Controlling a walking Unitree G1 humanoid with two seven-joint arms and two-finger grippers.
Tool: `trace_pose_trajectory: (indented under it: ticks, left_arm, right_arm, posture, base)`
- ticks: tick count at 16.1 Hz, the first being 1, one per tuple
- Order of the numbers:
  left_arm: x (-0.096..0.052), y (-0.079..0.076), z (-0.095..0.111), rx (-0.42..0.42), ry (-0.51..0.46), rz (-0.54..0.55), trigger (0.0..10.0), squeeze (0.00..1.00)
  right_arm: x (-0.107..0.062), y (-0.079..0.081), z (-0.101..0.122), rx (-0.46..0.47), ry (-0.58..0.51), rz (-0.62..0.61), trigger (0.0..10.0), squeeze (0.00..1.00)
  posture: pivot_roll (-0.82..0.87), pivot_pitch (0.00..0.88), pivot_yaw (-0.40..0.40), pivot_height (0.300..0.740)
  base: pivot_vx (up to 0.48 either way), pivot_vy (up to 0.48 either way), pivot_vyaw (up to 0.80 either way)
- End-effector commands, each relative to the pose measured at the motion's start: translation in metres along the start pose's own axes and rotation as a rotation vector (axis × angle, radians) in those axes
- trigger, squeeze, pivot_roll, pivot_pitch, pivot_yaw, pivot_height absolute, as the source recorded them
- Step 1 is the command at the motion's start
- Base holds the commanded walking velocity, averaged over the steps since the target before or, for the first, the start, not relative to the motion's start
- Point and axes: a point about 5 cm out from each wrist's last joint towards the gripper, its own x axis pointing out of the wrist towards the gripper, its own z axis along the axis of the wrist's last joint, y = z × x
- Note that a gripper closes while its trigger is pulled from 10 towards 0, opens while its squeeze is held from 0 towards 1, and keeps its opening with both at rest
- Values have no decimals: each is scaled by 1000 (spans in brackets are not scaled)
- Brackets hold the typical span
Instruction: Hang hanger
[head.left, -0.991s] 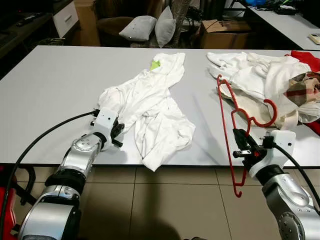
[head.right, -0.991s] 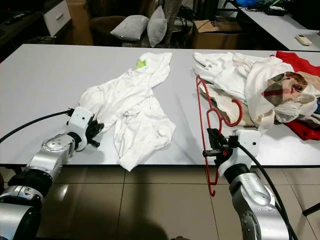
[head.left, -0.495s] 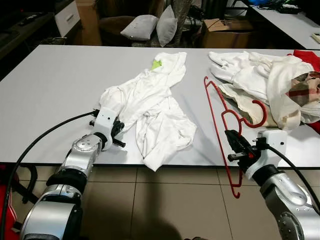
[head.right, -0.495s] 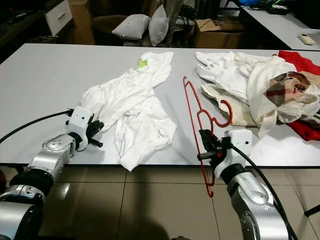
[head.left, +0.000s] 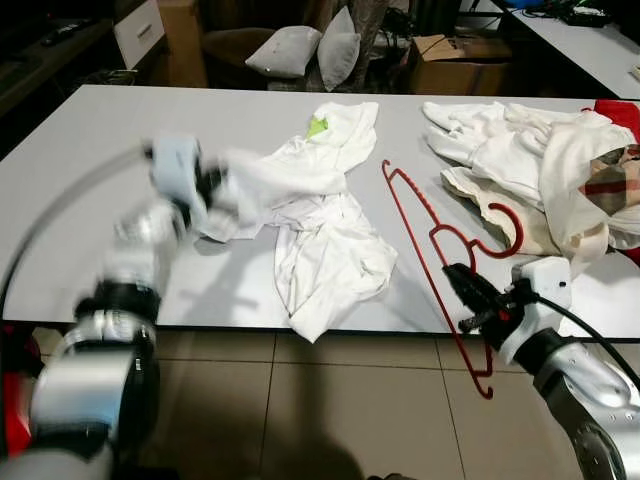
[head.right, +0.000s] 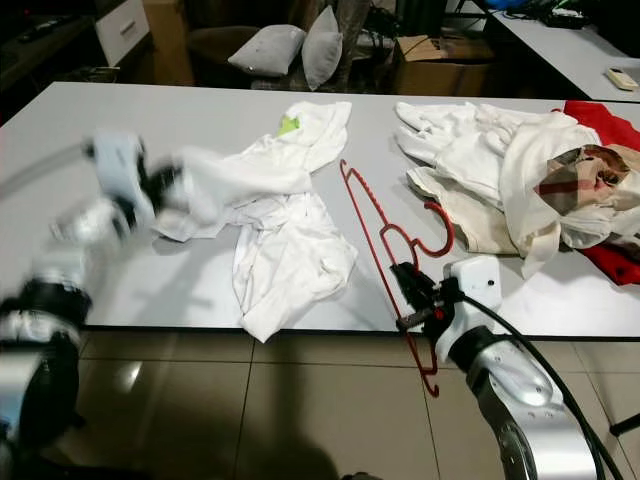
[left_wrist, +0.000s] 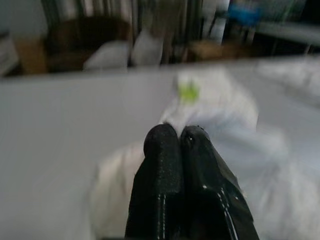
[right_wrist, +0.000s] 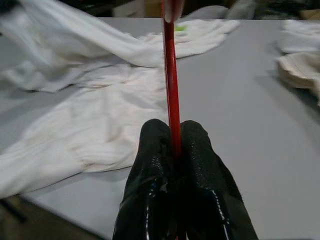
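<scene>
The left gripper has risen from the lower left toward the frame's upper left — blurred — dragging the white shirt sleeve up with it. The right gripper has carried the red hanger leftward, nearer that shirt.

Silver jointed arms, white wrist housings, black cables, black-fingered right hand

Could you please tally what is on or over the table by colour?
White shirt: 1
Red hanger: 1
White and cream clothes pile: 1
Red cloth: 1
Checked cloth: 1
Total: 5
</scene>
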Motion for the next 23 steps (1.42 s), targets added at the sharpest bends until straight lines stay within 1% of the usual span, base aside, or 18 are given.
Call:
trace_pose_trajectory:
  ticks: [1,3,4,5,6,8,9,10,12,14,16,17,18,19,20,21,22,23]
  left_arm:
    - [5,3,28,-29,-82,-6,0,0]
    - [14,-2,79,-68,-227,-44,0,0]
    - [16,-6,104,-89,-299,-68,0,0]
    - [16,-7,107,-94,-309,-71,0,0]
    - [15,-12,131,-146,-393,-110,0,0]
    - [15,-16,147,-178,-445,-148,0,0]
    - [16,-25,157,-166,-463,-196,0,0]
    - [16,-29,159,-148,-464,-218,0,0]
    - [19,-40,152,-61,-429,-251,0,0]
    - [21,-45,145,-40,-398,-247,0,0]
    - [22,-62,136,-19,-368,-306,0,0]
    - [23,-99,120,-34,-332,-430,0,0]
    - [22,-113,114,-56,-321,-474,0,0]
    - [16,-160,80,20,-243,-619,0,0]
    - [16,-160,80,20,-243,-619,0,0]
    - [4,-196,42,136,-156,-745,0,0]
    - [-1,-204,26,189,-118,-782,0,0]
    - [-7,-205,5,253,-57,-797,3373,0]
  right_arm:
    - [2,-12,2,-13,-12,-93,10000,0]
    - [1,-30,8,20,-63,-246,10000,0]
    - [-1,-36,12,34,-89,-289,10000,0]
    - [-1,-37,13,35,-92,-292,10000,0]
    - [-2,-40,14,37,-104,-319,10000,0]
    - [-2,-43,15,35,-109,-336,10000,0]
    - [-1,-42,15,35,-113,-340,10000,0]
    - [0,-41,15,36,-116,-339,10000,0]
    - [3,-37,16,29,-116,-322,10000,0]
    - [3,-37,15,30,-116,-319,10000,0]
    - [3,-37,15,33,-118,-319,10000,0]
    - [4,-37,15,41,-128,-327,10000,0]
    - [5,-37,15,45,-134,-331,10000,0]
    - [5,-39,17,50,-144,-357,10000,0]
    - [5,-39,17,50,-144,-357,10000,0]
    - [3,-41,17,53,-145,-376,10000,0]
    - [1,-41,16,51,-143,-379,10000,0]
    - [-3,-40,15,50,-136,-378,10000,0]
  posture:
    - [49,0,25,740]
    - [50,0,29,740]
    - [47,0,32,740]
    - [43,0,34,740]
    - [41,0,36,740]
    - [39,0,37,740]
    - [34,0,40,740]
    - [31,0,42,740]
    - [25,0,44,740]
    - [29,0,43,740]
    - [36,0,40,740]
    - [45,0,34,740]
    - [45,0,34,740]
    - [39,0,36,740]
    - [39,0,36,740]
    - [30,0,43,740]
    - [22,0,49,740]
    - [18,0,52,740]
  base:
    - [0,0,0]
    - [0,0,0]
    - [0,0,0]
    - [0,0,0]
    - [0,0,0]
    - [0,0,0]
    - [0,0,0]
    - [0,0,0]
    - [0,0,0]
    - [0,0,0]
    - [0,0,0]
    - [0,0,0]
    - [0,0,0]
    - [0,0,0]
    - [0,0,0]
    - [0,0,0]
    - [0,0,0]
    - [0,0,0]
